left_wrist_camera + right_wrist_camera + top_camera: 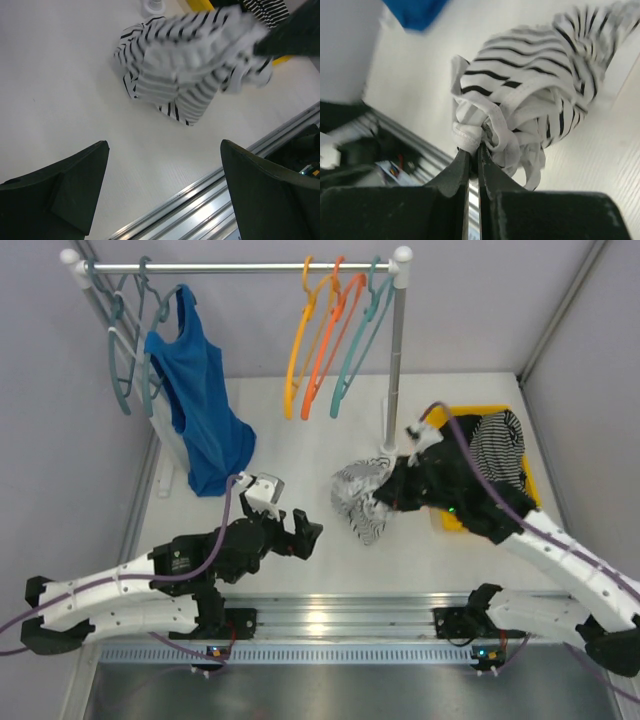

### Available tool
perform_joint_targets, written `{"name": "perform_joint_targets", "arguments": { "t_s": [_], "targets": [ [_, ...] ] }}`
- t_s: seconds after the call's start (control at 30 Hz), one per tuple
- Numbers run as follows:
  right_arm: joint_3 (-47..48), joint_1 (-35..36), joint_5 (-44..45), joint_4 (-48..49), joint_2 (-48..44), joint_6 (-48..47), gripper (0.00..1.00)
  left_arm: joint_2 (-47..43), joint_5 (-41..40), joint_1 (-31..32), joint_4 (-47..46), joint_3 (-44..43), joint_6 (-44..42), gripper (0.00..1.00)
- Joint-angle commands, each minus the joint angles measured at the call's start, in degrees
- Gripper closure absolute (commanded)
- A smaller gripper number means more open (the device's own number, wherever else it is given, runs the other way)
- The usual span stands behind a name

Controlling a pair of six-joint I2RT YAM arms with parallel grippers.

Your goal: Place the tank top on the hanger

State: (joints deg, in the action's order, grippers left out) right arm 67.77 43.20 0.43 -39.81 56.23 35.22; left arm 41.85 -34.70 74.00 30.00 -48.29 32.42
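Observation:
The tank top (360, 498), white with bold black stripes, hangs bunched from my right gripper (476, 142), which is shut on a fold of its white hem; its lower end trails on the table. It also fills the upper part of the left wrist view as a blurred tank top (195, 70). The right gripper (385, 496) sits at the bundle's right side. My left gripper (306, 532) stands open to the left of the bundle, high over the table near the front rail, with nothing between its fingers (65, 190). The amber hanger (300, 345) hangs on the rack's rail.
A garment rack (398, 350) stands at the back with teal hangers (125, 350) and a blue top (200, 405) on its left, an orange hanger (328, 340) and a teal one (362, 335) on its right. A yellow bin (530, 480) with a fine-striped garment (498, 445) stands right.

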Motion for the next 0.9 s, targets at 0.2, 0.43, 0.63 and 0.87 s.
{"name": "perform_joint_targets", "arguments": {
  "t_s": [0.2,0.43,0.63,0.87],
  "targets": [
    [-22.1,22.9,10.1,13.8,8.2,12.3,0.53,3.6,-5.0,0.3,0.2,6.1,11.4,0.02],
    [-25.2,24.3,14.6,9.2,1.4,17.0,0.35,9.9,1.9,0.1,-4.4,8.9,13.2,0.02],
    [-31.8,24.3,18.2,5.3,-6.9,24.3,0.39,11.3,13.7,0.2,-8.2,9.9,9.6,0.06],
    [-41.1,24.2,15.8,6.1,-13.7,31.5,0.50,14.1,28.2,0.3,-14.8,9.5,4.4,0.06]
  ]
}}
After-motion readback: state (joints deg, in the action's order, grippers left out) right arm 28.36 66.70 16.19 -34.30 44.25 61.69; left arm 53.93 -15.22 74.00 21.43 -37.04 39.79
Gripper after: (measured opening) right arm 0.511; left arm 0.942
